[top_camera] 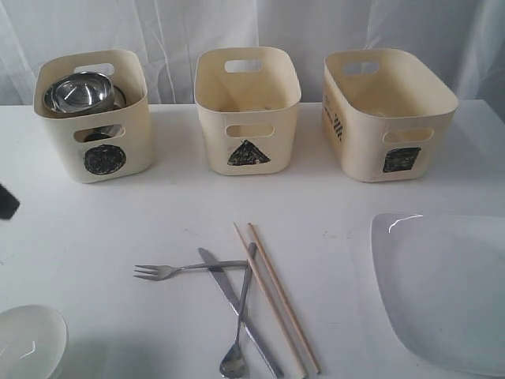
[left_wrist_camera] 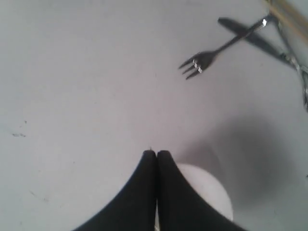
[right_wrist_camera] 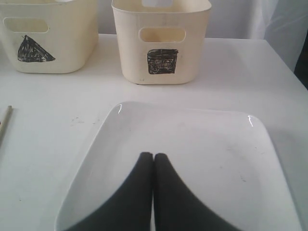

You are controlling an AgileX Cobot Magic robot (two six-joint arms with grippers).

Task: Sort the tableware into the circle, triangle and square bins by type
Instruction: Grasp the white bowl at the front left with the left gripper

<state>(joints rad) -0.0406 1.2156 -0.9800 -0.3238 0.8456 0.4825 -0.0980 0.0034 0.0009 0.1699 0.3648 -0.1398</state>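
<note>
Steel bowls [top_camera: 79, 92] are stacked in the circle bin [top_camera: 63, 138]. The triangle bin [top_camera: 248, 118] and the square bin [top_camera: 379, 134] stand to its right. A fork [top_camera: 158, 271], knife [top_camera: 237, 308], spoon [top_camera: 237, 359] and two chopsticks [top_camera: 276, 300] lie crossed at the front middle. The large white plate [top_camera: 446, 288] lies front right, and the small white bowl [top_camera: 28, 343] is front left. My left gripper [left_wrist_camera: 156, 153] is holding the small white bowl [left_wrist_camera: 207, 185] by its rim above the table. My right gripper [right_wrist_camera: 153, 155] hovers shut over the plate [right_wrist_camera: 192, 139].
The three bins line the back of the white table, in front of a white curtain. A dark bit of the left arm [top_camera: 6, 201] shows at the left edge. The right wrist view shows the square bin [right_wrist_camera: 161, 43] beyond the plate and the triangle bin [right_wrist_camera: 48, 38] beside it.
</note>
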